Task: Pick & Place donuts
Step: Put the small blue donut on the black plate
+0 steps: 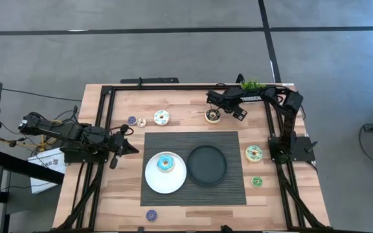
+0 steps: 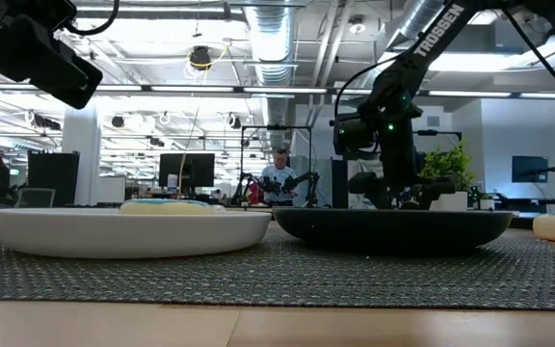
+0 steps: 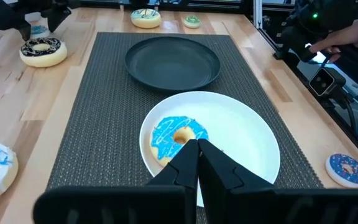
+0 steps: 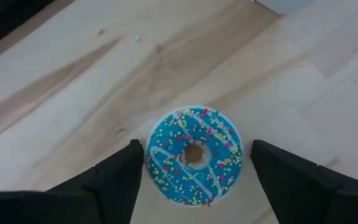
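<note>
Inside white plate (image 1: 171, 182), blue donut (image 1: 166, 163); black plate (image 1: 206, 165) bare.

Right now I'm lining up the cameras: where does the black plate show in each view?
High view: black plate at centre, right of the white plate.
Low view: right of centre, beside the white plate.
Left wrist view: beyond the white plate.
Right wrist view: not in it.
Shared landmark: the white plate.
</note>
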Tool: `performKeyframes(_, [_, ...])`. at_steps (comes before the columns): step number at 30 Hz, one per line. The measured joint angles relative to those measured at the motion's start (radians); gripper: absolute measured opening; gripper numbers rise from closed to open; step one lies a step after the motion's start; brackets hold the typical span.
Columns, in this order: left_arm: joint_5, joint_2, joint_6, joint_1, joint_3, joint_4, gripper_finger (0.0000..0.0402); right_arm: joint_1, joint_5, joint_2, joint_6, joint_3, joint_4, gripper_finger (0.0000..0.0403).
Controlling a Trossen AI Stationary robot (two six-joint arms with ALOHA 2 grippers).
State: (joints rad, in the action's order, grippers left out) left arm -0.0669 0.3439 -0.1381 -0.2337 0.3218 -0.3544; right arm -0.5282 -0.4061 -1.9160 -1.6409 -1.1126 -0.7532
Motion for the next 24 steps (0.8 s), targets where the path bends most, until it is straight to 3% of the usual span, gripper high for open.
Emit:
performKeyframes(13, [0.0,0.0,-0.028,-0.001,0.0,0.001,0.0,0.006,0.002,-0.001,0.007,0.002,-0.009,0.0223])
performKeyframes(24, [-0.013,0.0,-0.069,0.0,0.0,0.007,0.0,0.049,-0.041,0.062,0.208,0.003,-0.005,0.0212])
